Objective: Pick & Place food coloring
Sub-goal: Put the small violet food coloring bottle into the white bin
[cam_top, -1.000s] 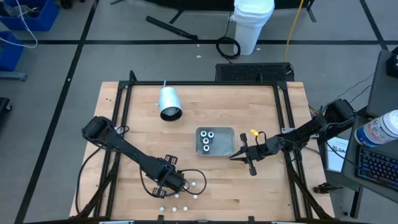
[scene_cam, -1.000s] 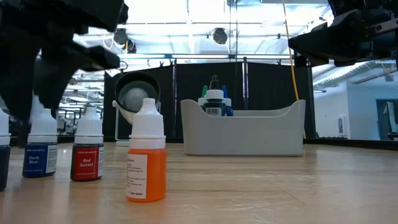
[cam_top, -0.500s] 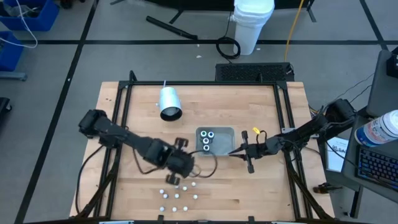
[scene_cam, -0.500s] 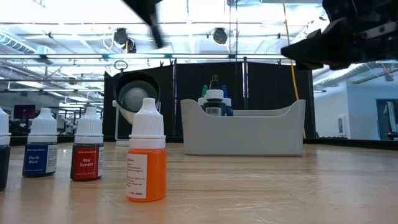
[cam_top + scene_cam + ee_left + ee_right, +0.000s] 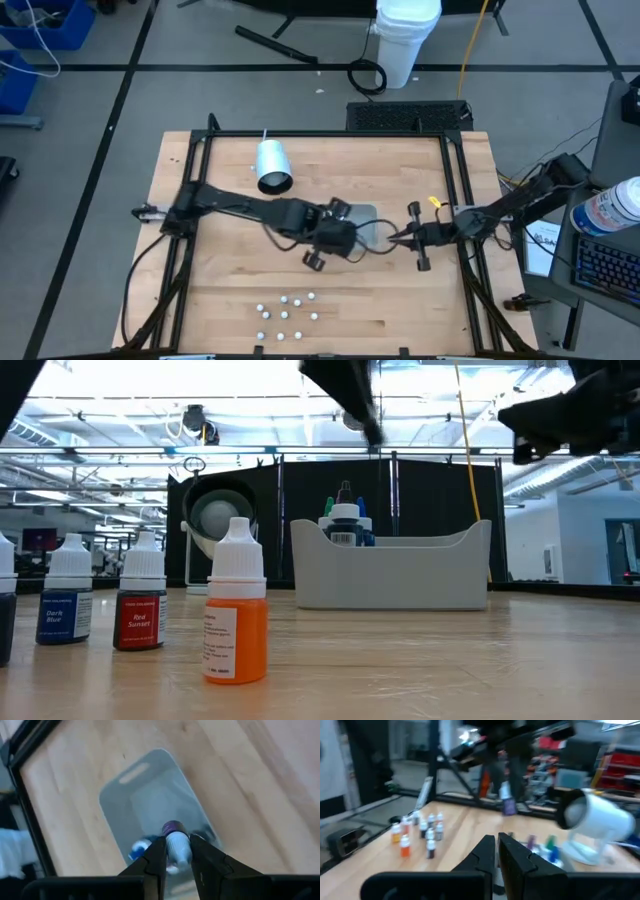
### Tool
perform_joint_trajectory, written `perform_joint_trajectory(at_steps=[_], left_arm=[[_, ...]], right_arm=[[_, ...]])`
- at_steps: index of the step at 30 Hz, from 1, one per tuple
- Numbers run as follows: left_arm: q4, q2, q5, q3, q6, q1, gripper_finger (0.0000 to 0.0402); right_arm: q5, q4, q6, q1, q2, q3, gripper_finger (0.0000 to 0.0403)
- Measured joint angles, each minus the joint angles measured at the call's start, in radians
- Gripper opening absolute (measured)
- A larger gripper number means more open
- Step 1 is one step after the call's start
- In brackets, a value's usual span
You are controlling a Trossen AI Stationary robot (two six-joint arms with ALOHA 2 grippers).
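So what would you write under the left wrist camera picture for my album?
Left gripper holds a small purple-bottomed food coloring bottle with a white cap above the grey rectangular plastic tray on the wooden table.

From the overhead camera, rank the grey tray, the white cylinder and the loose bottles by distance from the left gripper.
1. Grey rectangular tray, directly under the left gripper.
2. White cylinder, toward the table's far left.
3. Cluster of small white-capped bottles, at the near edge; close to second.

White cylinder (image 5: 272, 165) behind grey tray (image 5: 390, 570).
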Motion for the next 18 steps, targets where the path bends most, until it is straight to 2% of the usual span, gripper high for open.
perform_joint_trajectory(at_steps=[2, 8, 12, 18], left_arm=[[-0.014, 0.066, 0.021, 0.080, 0.046, 0.016, 0.0074], [-0.055, 0.234, 0.083, 0.273, 0.169, 0.055, 0.0074], [-0.022, 0.265, 0.082, 0.265, 0.203, 0.094, 0.0074], [-0.026, 0.280, 0.099, 0.270, 0.131, 0.154, 0.0074]], right_arm=[[0.041, -0.007, -0.002, 0.006, -0.064, -0.032, 0.0015], [0.057, -0.001, -0.005, 0.006, -0.177, -0.077, 0.0015], [0.056, -0.025, -0.004, 0.006, -0.183, -0.079, 0.0015], [0.057, -0.046, -0.022, 0.006, -0.182, -0.080, 0.0015]])
